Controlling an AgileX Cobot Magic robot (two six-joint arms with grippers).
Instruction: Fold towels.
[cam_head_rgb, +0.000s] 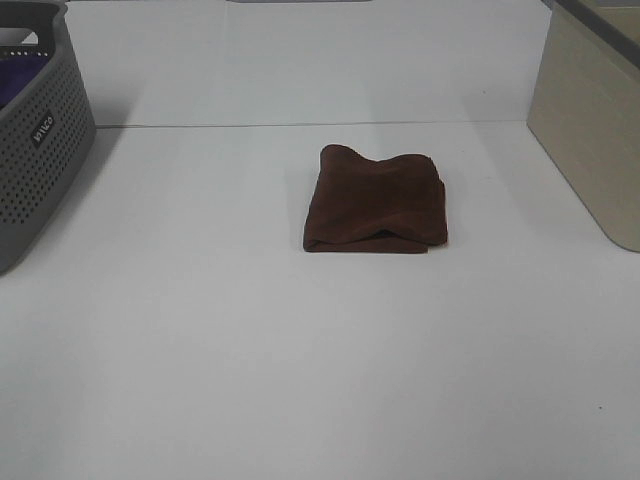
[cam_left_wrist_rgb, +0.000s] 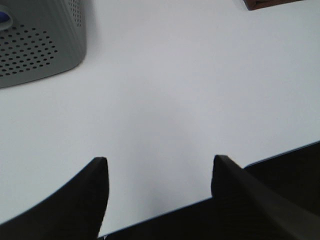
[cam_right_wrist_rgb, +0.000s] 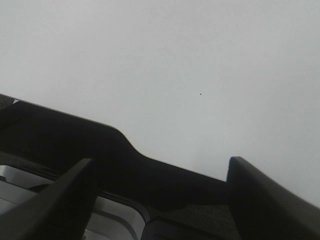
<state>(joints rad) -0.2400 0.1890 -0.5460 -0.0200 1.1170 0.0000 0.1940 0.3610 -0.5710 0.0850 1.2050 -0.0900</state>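
Observation:
A dark reddish-brown towel (cam_head_rgb: 376, 199) lies folded into a small rectangle on the white table, a little right of centre in the exterior high view. One corner of the towel (cam_left_wrist_rgb: 272, 4) shows at the edge of the left wrist view. Neither arm appears in the exterior high view. My left gripper (cam_left_wrist_rgb: 159, 165) hangs open over bare table near the table's edge, nothing between its fingers. My right gripper (cam_right_wrist_rgb: 160, 167) is open too, wide, over bare table with nothing in it.
A grey perforated basket (cam_head_rgb: 40, 130) with purple fabric inside stands at the far left, also the grey basket (cam_left_wrist_rgb: 40, 40) in the left wrist view. A beige bin (cam_head_rgb: 590, 120) stands at the far right. The table's rear edge (cam_head_rgb: 300, 124) runs behind the towel.

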